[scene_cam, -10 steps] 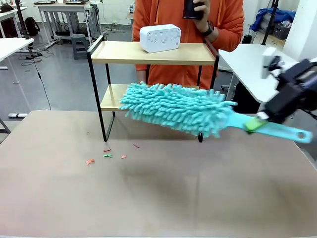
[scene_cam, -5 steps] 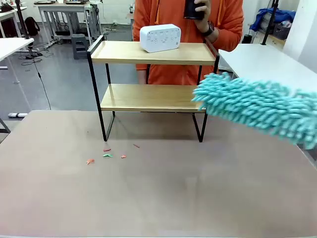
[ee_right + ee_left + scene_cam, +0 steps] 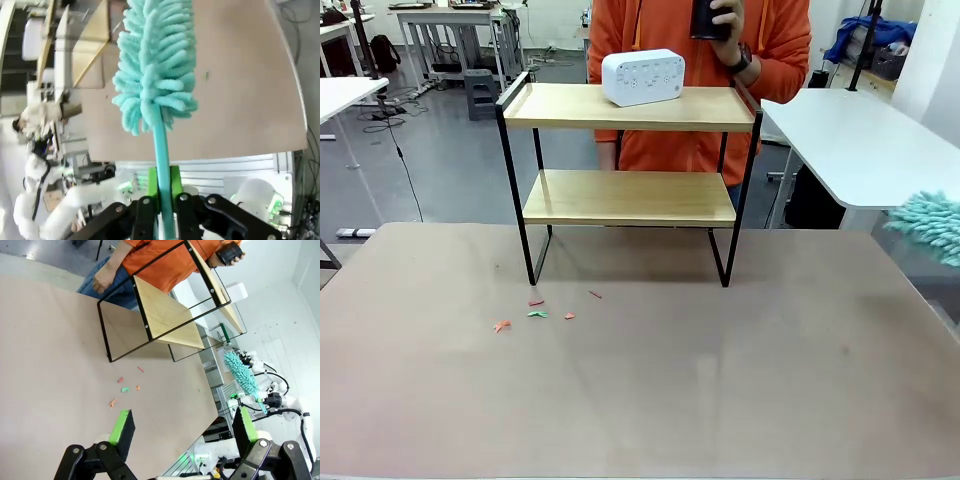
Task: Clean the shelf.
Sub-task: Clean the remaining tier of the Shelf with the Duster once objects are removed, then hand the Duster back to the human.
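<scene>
**Duster clamped on my right, left wide and empty**

My right gripper point(image 3: 163, 182) is closed tight on the thin teal handle of the duster point(image 3: 156, 65). The green pads point(image 3: 152, 181) press it from both sides, and the fluffy head rises straight away from me. From the front, the tip of that head shows just past the far right corner of the table point(image 3: 640, 400), well apart from the shelf point(image 3: 630, 195).

My left gripper point(image 3: 183, 426) has its jaws spread as wide as they go, with nothing between them. It hangs above the table, looking across the tan top toward the shelf.

The shelf stands upright on its four black legs at the table's far edge, a little left of the middle. A white box point(image 3: 643, 77) sits on the top board near its middle.

A few small scraps point(image 3: 535, 312), red, orange and green, lie on the table just in front of the shelf's front left leg, on the side of the near edge.

A person point(image 3: 770, 50) in an orange top stands behind the shelf at the far edge. One hand point(image 3: 720, 15) is raised and holds something dark; I cannot tell what it is.
</scene>
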Controlling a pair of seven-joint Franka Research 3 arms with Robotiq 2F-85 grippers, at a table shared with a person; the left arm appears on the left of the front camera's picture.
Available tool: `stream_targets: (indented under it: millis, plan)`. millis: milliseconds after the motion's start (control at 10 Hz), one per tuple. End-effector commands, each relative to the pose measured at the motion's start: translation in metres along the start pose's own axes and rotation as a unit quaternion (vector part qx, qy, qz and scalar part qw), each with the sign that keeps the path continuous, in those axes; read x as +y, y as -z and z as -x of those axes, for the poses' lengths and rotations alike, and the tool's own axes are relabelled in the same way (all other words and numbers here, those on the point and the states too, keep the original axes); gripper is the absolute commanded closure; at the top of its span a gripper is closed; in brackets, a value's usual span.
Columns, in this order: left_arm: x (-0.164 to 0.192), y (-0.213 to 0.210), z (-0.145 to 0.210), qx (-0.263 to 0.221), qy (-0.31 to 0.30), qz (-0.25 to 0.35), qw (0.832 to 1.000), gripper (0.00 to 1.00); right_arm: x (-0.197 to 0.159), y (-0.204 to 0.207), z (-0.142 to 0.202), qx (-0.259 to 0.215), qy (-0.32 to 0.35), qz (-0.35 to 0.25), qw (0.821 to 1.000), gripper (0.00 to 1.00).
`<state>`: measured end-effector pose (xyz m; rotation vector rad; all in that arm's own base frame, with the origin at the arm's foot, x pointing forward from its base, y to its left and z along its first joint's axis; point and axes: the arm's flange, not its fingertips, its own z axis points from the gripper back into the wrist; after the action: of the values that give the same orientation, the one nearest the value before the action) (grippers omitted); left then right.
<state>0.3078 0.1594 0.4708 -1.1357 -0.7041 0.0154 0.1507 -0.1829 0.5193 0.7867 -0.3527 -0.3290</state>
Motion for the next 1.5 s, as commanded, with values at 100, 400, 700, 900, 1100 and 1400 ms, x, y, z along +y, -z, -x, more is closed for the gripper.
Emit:
stream_targets:
  millis: [100,400,700,900,1100,1400]
  plan:
    - [-0.001,0.003,0.0,-0.009,0.008,0.009,1.0,0.0,0.0,0.0,0.0,0.0,0.0,0.0,1.0,0.88]
    - [-0.001,0.003,0.0,-0.009,0.008,0.009,1.0,0.0,0.0,0.0,0.0,0.0,0.0,0.0,1.0,0.88]
    - [-0.001,0.003,0.0,-0.009,0.008,0.009,1.0,0.0,0.0,0.0,0.0,0.0,0.0,0.0,1.0,0.88]
    - [-0.001,0.003,0.0,-0.009,0.008,0.009,1.0,0.0,0.0,0.0,0.0,0.0,0.0,0.0,1.0,0.88]
    - [-0.001,0.003,0.0,-0.009,0.008,0.009,1.0,0.0,0.0,0.0,0.0,0.0,0.0,0.0,1.0,0.88]
    - [-0.001,0.003,0.0,-0.009,0.008,0.009,1.0,0.0,0.0,0.0,0.0,0.0,0.0,0.0,1.0,0.88]
